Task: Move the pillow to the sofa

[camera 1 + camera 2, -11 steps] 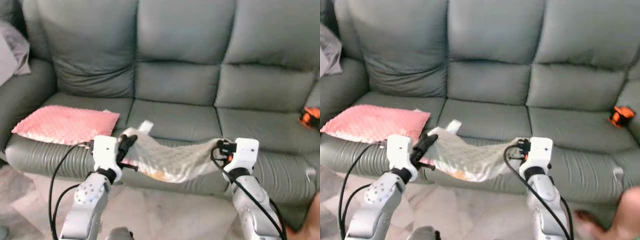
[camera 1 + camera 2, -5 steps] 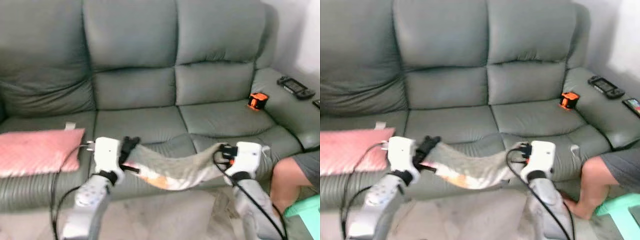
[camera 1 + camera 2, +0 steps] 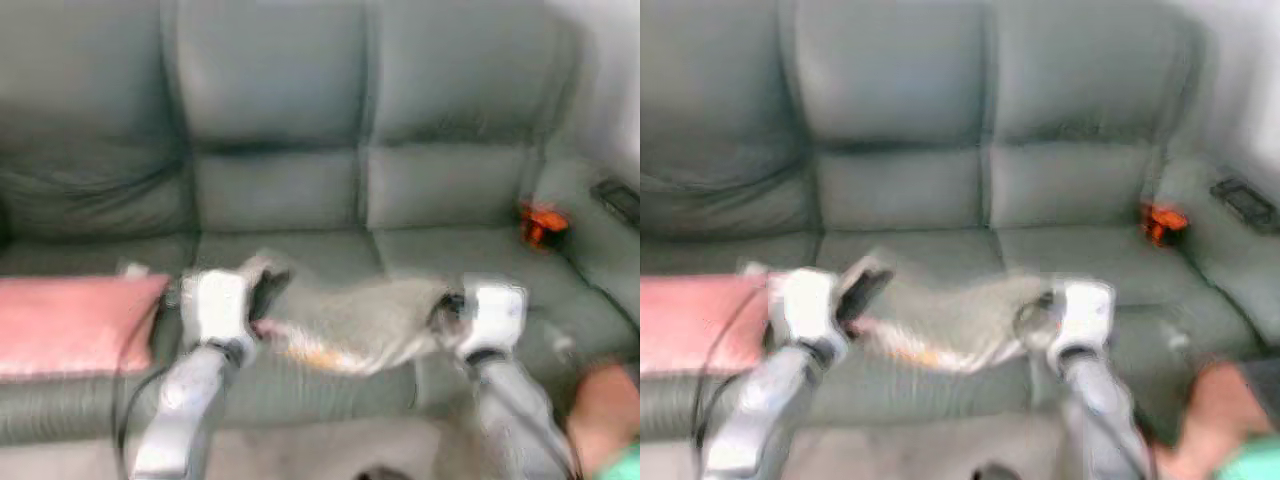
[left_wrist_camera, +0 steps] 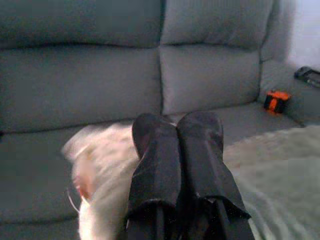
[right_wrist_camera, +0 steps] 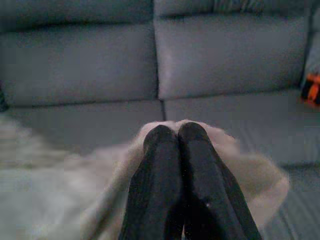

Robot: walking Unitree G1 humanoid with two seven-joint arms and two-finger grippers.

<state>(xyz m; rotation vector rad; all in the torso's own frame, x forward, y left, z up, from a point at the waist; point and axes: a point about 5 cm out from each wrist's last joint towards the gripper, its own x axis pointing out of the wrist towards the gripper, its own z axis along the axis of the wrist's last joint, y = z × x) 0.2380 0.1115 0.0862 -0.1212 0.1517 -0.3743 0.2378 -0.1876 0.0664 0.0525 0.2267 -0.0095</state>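
Carry step: left gripper [image 4: 176,131], right gripper [image 5: 177,135] both clamped on grey pillow [image 3: 360,320] over sofa [image 3: 300,190] seat; next, lower and release.

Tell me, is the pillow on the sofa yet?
Not quite. Done: the left hand and right hand each pinch one end of the pale pillow, and the robot faces the sofa. In hand: the pillow sags between them at the seat's front edge. Left: letting it go on the seat beside the pink pillow.
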